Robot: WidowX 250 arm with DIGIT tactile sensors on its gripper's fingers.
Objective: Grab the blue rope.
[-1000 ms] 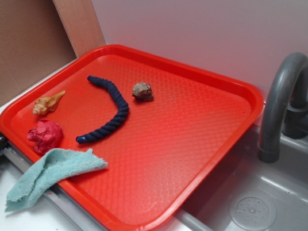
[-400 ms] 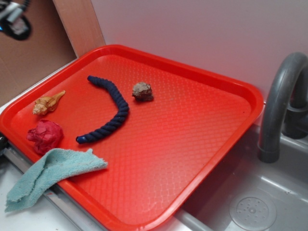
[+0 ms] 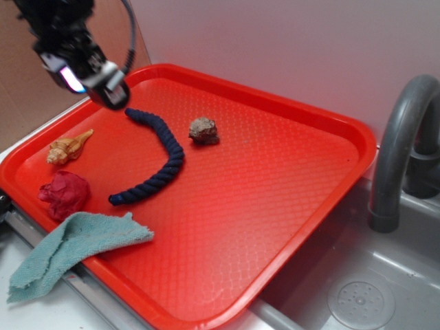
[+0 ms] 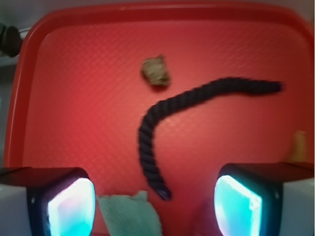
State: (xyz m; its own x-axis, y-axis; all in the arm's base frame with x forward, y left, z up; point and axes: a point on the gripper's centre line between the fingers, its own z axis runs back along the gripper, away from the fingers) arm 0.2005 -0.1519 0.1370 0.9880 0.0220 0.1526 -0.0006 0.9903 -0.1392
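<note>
One pincer [image 3: 103,86], spread wide and empty, is now brought in upper left, above the untouched blue rope [image 3: 161,157].

Black arm, blurred, with a looping black cable [image 3: 129,27]; gripper [image 4: 155,206] pads glow cyan, housings seemingly white-edged.

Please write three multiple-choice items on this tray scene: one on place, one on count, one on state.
1. What lies nearest the rope's capped end?
A. shell
B. cloth
C. faucet

2. How many loose things touch the tray?
A. three
B. five
C. seven

3. The gripper is
A. open, holding nothing
B. shut on the rope
C. shut on the cloth

Answers:
1. B, the cloth sits just below that end.
2. B, rope, shell, brown lump, red wad, cloth.
3. A, the wrist view shows the fingers wide apart above the rope.
</note>
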